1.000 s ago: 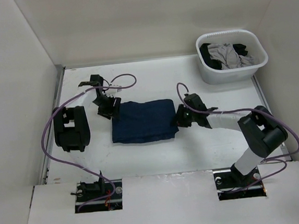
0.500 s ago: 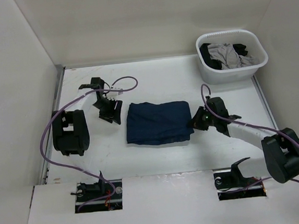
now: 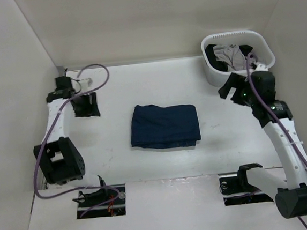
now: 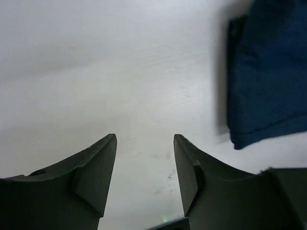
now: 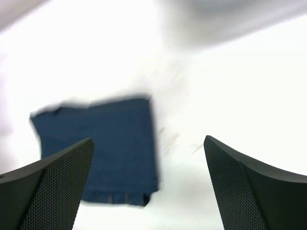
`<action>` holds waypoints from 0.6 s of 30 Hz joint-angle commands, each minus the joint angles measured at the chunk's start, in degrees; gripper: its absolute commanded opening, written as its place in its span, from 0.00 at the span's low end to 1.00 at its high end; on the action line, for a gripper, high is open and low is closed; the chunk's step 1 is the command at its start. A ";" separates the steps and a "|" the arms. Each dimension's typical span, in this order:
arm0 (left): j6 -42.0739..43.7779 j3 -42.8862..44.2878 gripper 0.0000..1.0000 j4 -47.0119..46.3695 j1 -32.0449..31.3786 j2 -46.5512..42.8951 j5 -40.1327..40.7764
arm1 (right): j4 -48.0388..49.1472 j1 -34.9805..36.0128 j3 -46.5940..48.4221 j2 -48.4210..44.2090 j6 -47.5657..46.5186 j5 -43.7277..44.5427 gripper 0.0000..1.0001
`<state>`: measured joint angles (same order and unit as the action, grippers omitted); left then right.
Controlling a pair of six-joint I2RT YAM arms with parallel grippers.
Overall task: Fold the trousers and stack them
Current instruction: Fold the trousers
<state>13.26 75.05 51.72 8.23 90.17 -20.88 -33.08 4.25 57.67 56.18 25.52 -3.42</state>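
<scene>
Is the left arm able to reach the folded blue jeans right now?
Probably yes. Only bare table lies between the open left gripper and the trousers, with nothing blocking.

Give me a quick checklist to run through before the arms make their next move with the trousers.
1. The trousers are folded into a compact rectangle and lie flat on the table: ok.
2. The left gripper is open, empty and apart from the trousers: ok.
3. The right gripper is open and empty, up beside the laundry basket: ok.
4. More cloth waits in the laundry basket, grey and dark pieces: ok.
5. Whether any of that cloth is another pair of trousers: cannot tell.
</scene>
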 commanded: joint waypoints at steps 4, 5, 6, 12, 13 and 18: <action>-12.19 -2.09 0.55 -15.32 15.44 -14.04 17.96 | -21.23 -2.80 15.88 2.53 -5.75 23.78 1.00; -12.46 -2.88 0.57 -16.99 16.68 -15.80 19.46 | -20.89 -3.06 16.16 1.83 -5.83 26.33 1.00; -12.20 -3.58 0.58 -18.23 17.39 -17.29 19.74 | -19.93 -2.89 15.72 1.13 -6.09 28.45 1.00; -12.11 -5.26 0.63 -17.89 12.74 -22.05 18.96 | -20.09 -4.30 16.33 -0.90 -6.72 30.76 1.00; -12.11 -5.61 0.63 -18.23 12.65 -22.49 18.43 | -20.09 -4.30 16.42 -1.25 -6.71 30.75 1.00; -12.38 -5.79 0.63 -17.45 14.14 -22.93 17.63 | -20.36 -3.60 15.81 -0.99 -7.85 31.63 1.00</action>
<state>2.39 69.93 35.86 21.58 68.60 -3.29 -52.42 0.38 71.75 55.75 18.81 25.69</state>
